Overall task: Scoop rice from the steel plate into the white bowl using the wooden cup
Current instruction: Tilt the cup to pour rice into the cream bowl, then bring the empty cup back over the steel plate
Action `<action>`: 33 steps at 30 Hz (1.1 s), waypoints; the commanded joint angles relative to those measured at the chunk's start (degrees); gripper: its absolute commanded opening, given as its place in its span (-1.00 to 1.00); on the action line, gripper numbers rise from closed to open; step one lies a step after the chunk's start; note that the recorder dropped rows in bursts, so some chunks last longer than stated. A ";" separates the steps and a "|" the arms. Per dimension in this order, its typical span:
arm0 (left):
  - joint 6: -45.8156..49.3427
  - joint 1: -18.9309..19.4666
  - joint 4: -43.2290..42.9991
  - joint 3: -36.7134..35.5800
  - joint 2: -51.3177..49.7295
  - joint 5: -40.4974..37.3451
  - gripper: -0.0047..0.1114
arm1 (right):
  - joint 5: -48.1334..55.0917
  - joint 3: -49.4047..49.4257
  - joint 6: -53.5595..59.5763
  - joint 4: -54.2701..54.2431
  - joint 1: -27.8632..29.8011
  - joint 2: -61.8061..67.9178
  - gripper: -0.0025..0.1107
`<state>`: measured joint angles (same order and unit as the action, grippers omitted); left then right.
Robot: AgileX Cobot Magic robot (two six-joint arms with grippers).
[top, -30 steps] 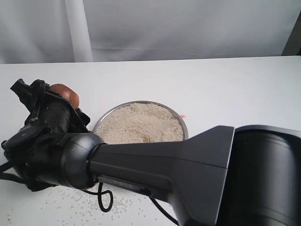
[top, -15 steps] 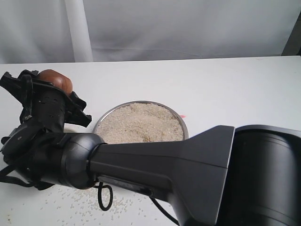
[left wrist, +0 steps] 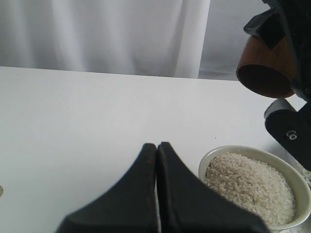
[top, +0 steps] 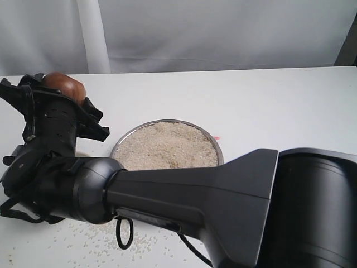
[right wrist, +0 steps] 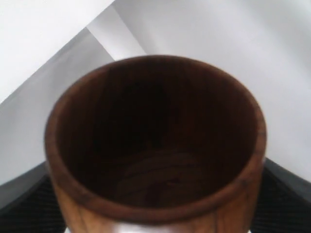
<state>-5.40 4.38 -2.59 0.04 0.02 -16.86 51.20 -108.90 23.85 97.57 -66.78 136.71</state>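
My right gripper (top: 61,103) has reached across to the far left and is shut on the wooden cup (top: 64,86), held raised above the table. In the right wrist view the cup (right wrist: 155,141) fills the frame, its dark inside holding no rice. The left wrist view shows the cup (left wrist: 266,68) hanging tilted above the white bowl (left wrist: 209,162), which is heaped with rice (left wrist: 250,187). My left gripper (left wrist: 157,145) is shut on nothing, just beside the bowl. The steel plate (top: 120,146) lies mid-table, full of rice (top: 167,146). The exterior view hides the bowl behind the right arm.
The right arm's thick black body (top: 223,206) covers the lower right of the exterior view. Loose grains (top: 95,243) lie on the white table in front, and a black cable loop hangs from the right arm. A white curtain (top: 223,33) hangs behind the table's far edge.
My right gripper has risen and moved left with the wooden cup, away from the table surface. The steel plate and its rice have not moved.
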 commanded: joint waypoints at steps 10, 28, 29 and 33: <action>-0.10 -0.37 0.07 -0.04 -0.02 0.56 -0.92 | 3.30 -0.47 -13.13 -38.57 1.49 -5.76 -0.96; -0.10 -0.37 0.07 -0.04 -0.02 0.56 -0.92 | 18.76 2.46 8.50 -42.84 14.21 -12.61 -0.96; -0.10 -0.37 0.07 -0.04 -0.02 0.56 -0.92 | 18.76 2.81 9.55 -41.88 14.34 -11.82 -0.96; -0.10 -0.37 0.07 -0.04 -0.02 0.56 -0.92 | 18.76 2.92 10.92 -39.42 14.34 -8.23 -0.96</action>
<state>-5.40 4.38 -2.59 0.04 0.02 -16.86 69.94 -106.25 33.30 55.47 -52.61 126.76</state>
